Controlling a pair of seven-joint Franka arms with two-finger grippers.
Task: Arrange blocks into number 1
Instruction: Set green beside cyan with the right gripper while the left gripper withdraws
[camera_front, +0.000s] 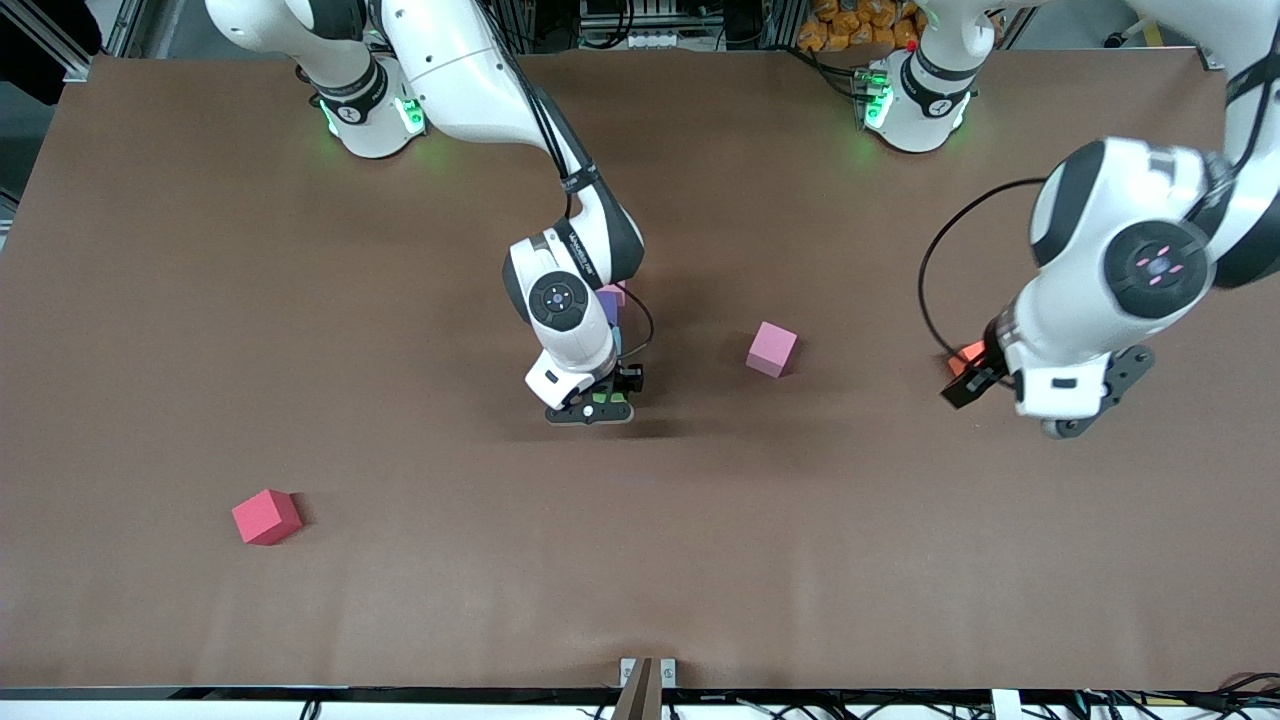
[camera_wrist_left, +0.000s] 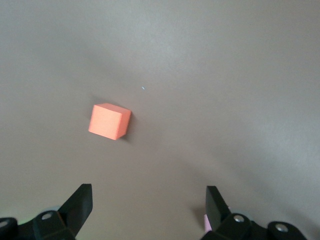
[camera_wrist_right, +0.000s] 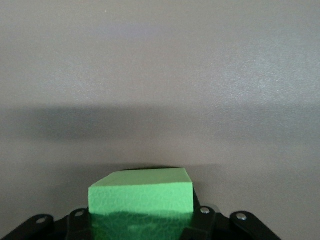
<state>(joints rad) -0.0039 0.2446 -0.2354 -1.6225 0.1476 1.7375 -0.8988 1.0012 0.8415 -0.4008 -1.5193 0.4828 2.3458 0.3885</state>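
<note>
My right gripper (camera_front: 592, 404) is opening around the green block (camera_wrist_right: 141, 196), held low over the middle of the table. Just past its wrist, slivers of a pink block (camera_front: 614, 293), a purple block (camera_front: 607, 309) and a light blue block (camera_front: 617, 340) show in a line, mostly hidden by the arm. Another pink block (camera_front: 771, 348) lies alone toward the left arm's end. No yellow block is in view. My left gripper (camera_wrist_left: 149, 194) hangs open and empty above the table, near an orange cube (camera_wrist_left: 109, 121).
A red cube (camera_front: 266, 516) lies nearer the front camera, toward the right arm's end. The orange cube (camera_front: 964, 357) sits partly under the left hand. Bare brown tabletop (camera_front: 800, 560) stretches along the front edge.
</note>
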